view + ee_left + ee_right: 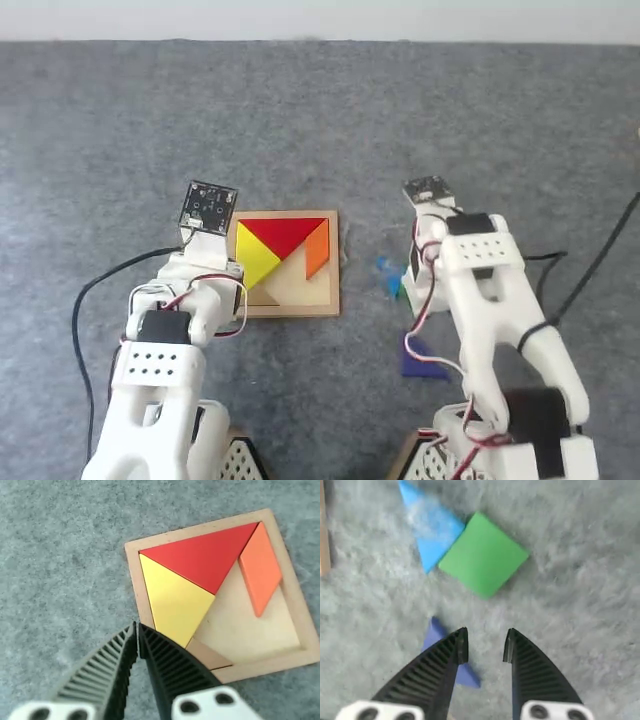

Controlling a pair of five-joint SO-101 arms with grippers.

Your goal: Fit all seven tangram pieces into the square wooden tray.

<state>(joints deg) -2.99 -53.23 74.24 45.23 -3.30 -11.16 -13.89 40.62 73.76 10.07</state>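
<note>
While the left gripper [136,628] hangs with its fingers pressed together over the rim of the tray [137,580], by the tip of the yellow triangle [175,600], three pieces lie fitted inside. A red triangle [200,555] lies with its long edge along the far wall. The yellow triangle lies against the left wall, touching the red one. An orange parallelogram [260,572] runs along the right wall and meets the red triangle's corner. A tan shape [207,655] by the yellow tip may be a piece or a shadow; which cannot be told. On the grey carpet [300,120] to the tray's right, a light blue triangle [432,530] and a green square [484,555] touch. The right gripper [485,641], fingers spread and holding nothing, hangs near them, one finger over a dark blue triangle [434,632].
</note>
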